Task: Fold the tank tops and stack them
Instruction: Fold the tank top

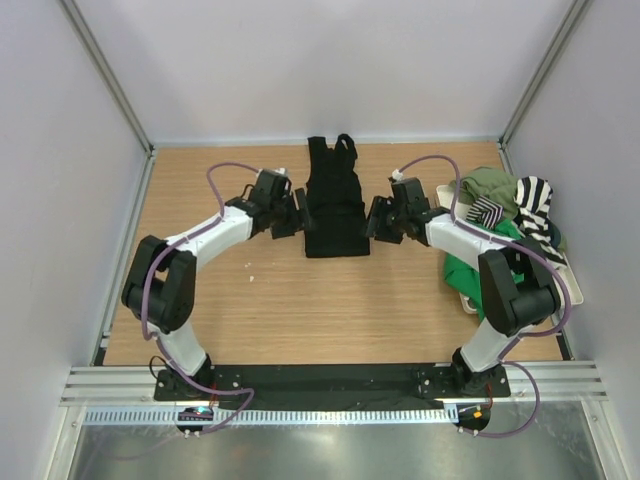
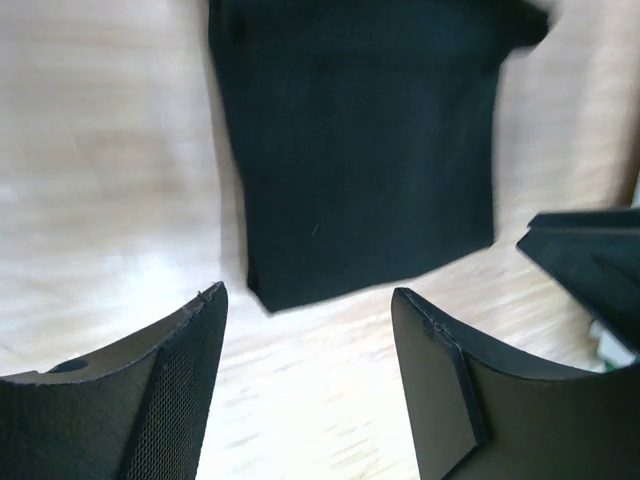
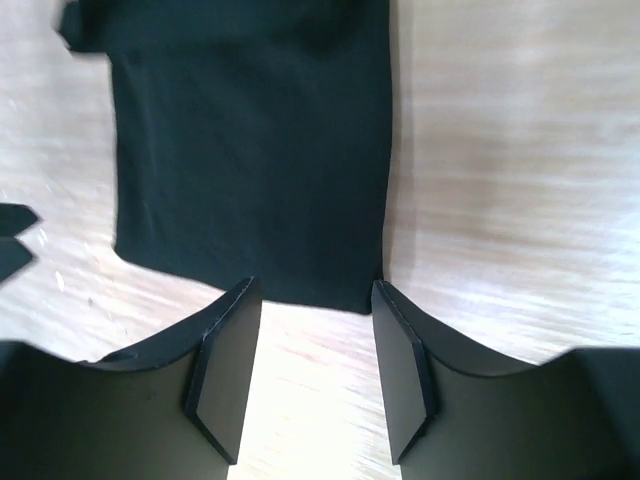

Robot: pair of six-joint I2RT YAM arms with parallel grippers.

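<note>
Left wrist: left end effector point(image 2: 308, 300) has its jaws apart, nothing between the pads, bare table point(image 2: 100, 150) below. The black tank top point(image 2: 360, 140) lies flat just past the fingertips, apart from them. Its near hem corner shows in the gap between the fingers. The frame is blurred, so the cloth edges are soft.

Right wrist: right end effector point(image 3: 315, 290) also has its jaws apart and nothing clamped. The same garment's hem sits right at the tips. It may be touching one pad, but the frame is too smeared to say.

Top external:
- The two end effectors flank the black tank top, left one at its left edge and right one at its right edge, both level with its lower half.
- The garment lies mid-table, long axis running away from the arm bases, straps at the far end and hem toward the bases.
- It is spread out, not folded.

The other tank tops are heaped in a white tray point(image 1: 575, 285) at the table's right edge:
- Olive tank top point(image 1: 490, 185) at the far end.
- Black-and-white striped tank top point(image 1: 537, 205) beside it, draped toward the right.
- Bright green tank top point(image 1: 463, 272) nearer the bases, partly hidden under the right arm.

Purple cables point(image 1: 225, 172) loop along both arms.
</note>
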